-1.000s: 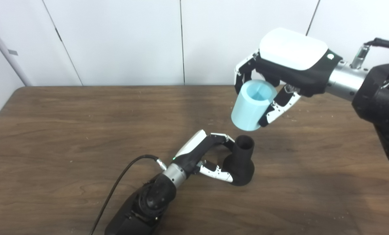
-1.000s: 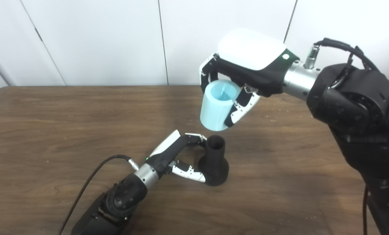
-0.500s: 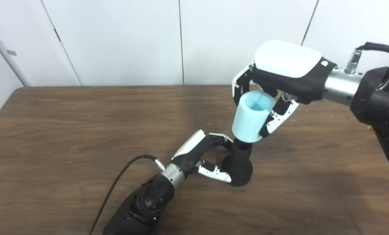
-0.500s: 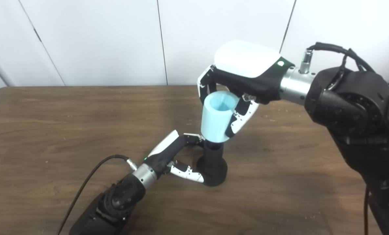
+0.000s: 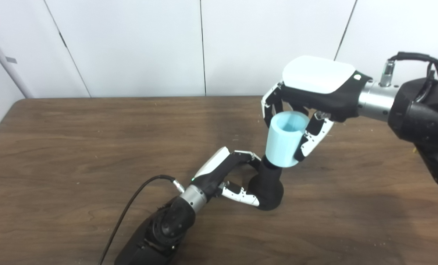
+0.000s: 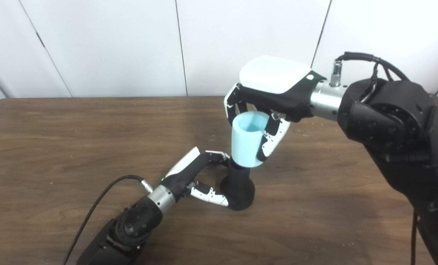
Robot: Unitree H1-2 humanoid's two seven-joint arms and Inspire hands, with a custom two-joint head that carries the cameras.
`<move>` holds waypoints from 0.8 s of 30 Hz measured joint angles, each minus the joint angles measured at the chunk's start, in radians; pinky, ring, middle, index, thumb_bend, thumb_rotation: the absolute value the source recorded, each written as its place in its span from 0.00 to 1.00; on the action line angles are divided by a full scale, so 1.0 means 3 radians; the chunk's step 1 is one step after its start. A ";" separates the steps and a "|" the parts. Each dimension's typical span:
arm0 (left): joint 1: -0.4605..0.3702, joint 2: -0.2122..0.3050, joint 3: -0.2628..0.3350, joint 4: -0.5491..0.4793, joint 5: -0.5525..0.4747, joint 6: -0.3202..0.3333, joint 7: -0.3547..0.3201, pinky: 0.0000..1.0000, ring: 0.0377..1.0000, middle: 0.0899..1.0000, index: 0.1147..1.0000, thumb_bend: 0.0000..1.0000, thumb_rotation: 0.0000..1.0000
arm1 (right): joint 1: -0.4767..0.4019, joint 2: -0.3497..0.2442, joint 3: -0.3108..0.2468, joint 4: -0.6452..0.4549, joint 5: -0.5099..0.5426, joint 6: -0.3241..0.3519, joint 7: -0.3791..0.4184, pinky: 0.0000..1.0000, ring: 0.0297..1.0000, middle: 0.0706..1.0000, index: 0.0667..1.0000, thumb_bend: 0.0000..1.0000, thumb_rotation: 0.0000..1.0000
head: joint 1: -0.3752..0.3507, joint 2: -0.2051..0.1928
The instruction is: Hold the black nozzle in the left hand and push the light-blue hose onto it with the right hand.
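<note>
Fingers (image 5: 307, 141) round a stubby light-blue hose (image 5: 285, 140) atop the black nozzle (image 5: 267, 186).

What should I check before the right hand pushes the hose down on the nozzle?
1. Left hand grips the nozzle: ok.
2. Nozzle base rests on the table: ok.
3. Right hand grips the hose: ok.
4. Hose bottom covers the nozzle top: not ok, it sits too far right.
5. Hose in line with the nozzle neck: not ok, it looks slightly tilted.
6. Neck inside the hose: not yet.
</note>
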 measured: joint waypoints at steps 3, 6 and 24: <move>0.0003 0.0001 0.0002 -0.0003 0.0000 0.0000 -0.0001 0.87 0.73 0.57 0.41 0.51 0.08 | 0.0000 0.0000 0.0000 0.0004 -0.0001 -0.0002 -0.0002 0.16 0.22 0.43 0.44 0.53 0.00 | 0.0000 0.0000; 0.0006 0.0001 0.0003 -0.0004 0.0000 0.0000 -0.0004 0.88 0.73 0.57 0.41 0.51 0.08 | 0.0001 0.0001 0.0000 0.0013 -0.0003 -0.0010 -0.0009 0.16 0.22 0.43 0.44 0.53 0.00 | 0.0000 0.0000; 0.0003 0.0008 0.0006 -0.0007 0.0012 0.0000 -0.0003 0.83 0.72 0.56 0.41 0.51 0.08 | 0.0076 0.0090 -0.0080 0.0031 0.0056 -0.0159 -0.0271 0.14 0.20 0.43 0.44 0.53 0.00 | -0.0005 0.0010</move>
